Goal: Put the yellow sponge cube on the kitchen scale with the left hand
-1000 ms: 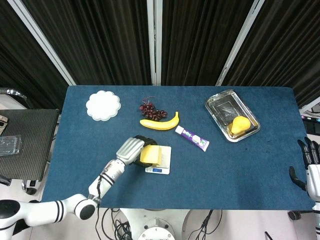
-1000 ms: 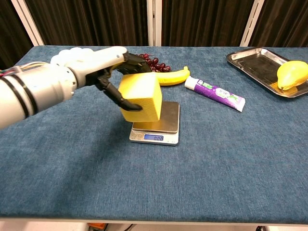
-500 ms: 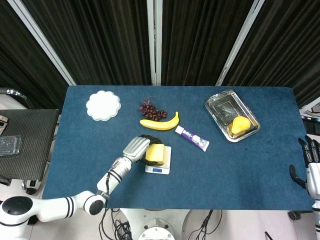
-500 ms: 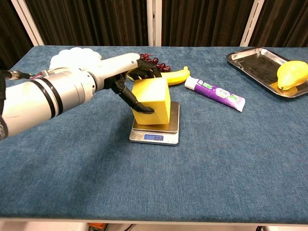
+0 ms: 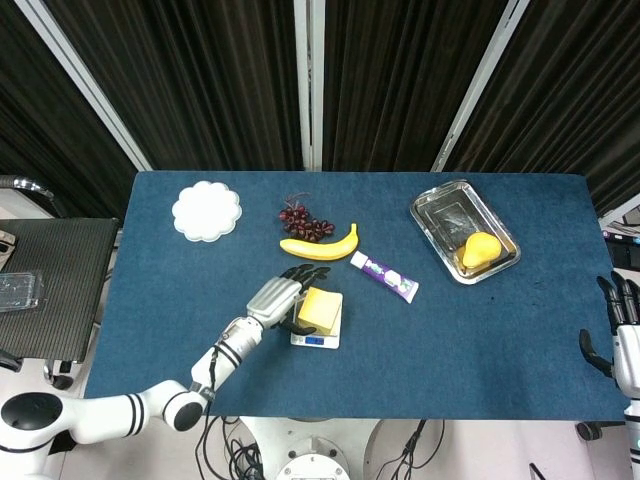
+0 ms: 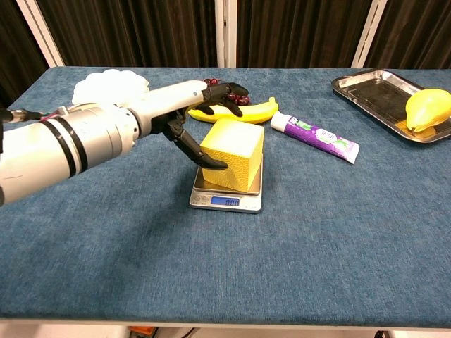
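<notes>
The yellow sponge cube (image 5: 320, 308) (image 6: 234, 155) sits on the small silver kitchen scale (image 5: 314, 341) (image 6: 225, 201), covering most of its platform. My left hand (image 5: 283, 300) (image 6: 184, 111) is at the cube's left side with its fingers spread. The upper fingers (image 6: 227, 91) are raised off the cube's top. The thumb tip lies against the cube's front left face. My right hand (image 5: 622, 335) hangs off the table's right edge in the head view, fingers extended and holding nothing.
Behind the scale lie a banana (image 5: 320, 247) (image 6: 248, 113), dark grapes (image 5: 303, 222) and a toothpaste tube (image 5: 385, 277) (image 6: 317, 138). A steel tray (image 5: 440, 215) holding a pear (image 5: 480, 248) stands at the back right. A white plate (image 5: 206, 211) is at the back left.
My left hand shifted the cube a little rightward over the scale. Its fingers have since spread and lifted off the cube's top.
</notes>
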Controlling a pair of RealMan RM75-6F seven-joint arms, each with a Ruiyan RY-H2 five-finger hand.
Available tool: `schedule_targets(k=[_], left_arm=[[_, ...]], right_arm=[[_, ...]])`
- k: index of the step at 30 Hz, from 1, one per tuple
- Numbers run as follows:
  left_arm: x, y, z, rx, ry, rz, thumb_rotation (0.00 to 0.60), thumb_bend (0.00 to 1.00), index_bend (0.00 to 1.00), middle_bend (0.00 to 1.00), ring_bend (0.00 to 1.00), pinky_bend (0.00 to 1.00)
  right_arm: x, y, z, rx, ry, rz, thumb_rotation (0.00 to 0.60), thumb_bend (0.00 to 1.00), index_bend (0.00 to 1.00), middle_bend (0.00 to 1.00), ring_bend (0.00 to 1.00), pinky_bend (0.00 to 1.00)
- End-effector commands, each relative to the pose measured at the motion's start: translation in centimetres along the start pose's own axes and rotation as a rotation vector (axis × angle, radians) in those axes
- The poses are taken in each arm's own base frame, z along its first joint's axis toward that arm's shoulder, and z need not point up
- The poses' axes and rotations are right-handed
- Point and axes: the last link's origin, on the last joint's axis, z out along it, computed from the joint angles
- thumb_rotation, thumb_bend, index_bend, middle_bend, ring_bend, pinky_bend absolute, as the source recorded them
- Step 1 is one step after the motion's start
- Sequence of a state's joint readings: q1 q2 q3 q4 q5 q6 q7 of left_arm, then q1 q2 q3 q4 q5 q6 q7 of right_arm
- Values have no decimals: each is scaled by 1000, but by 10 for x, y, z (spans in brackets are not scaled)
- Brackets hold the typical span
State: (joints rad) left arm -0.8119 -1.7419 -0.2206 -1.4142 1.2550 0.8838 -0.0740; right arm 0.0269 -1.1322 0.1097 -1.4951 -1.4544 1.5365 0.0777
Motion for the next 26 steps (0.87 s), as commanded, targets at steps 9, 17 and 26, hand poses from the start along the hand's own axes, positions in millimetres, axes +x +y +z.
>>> schedule_targets(k=[9,17,26], left_arm=[[76,-36,-84,89,249,246,600,143,41,106,0,39],[106,-93,-215,343,387,536,600,143,61,107,0,1],[87,-112,-291,443,353,546,600,143,61,107,0,0]], right_arm=[[3,-5,-2,20,8,5,600,356,0,0,0,0],[-2,-16,-11,67,-9,-12,600,353,0,0,0,0],[-9,-21,-15,96,-30,-31,600,348,0,0,0,0]])
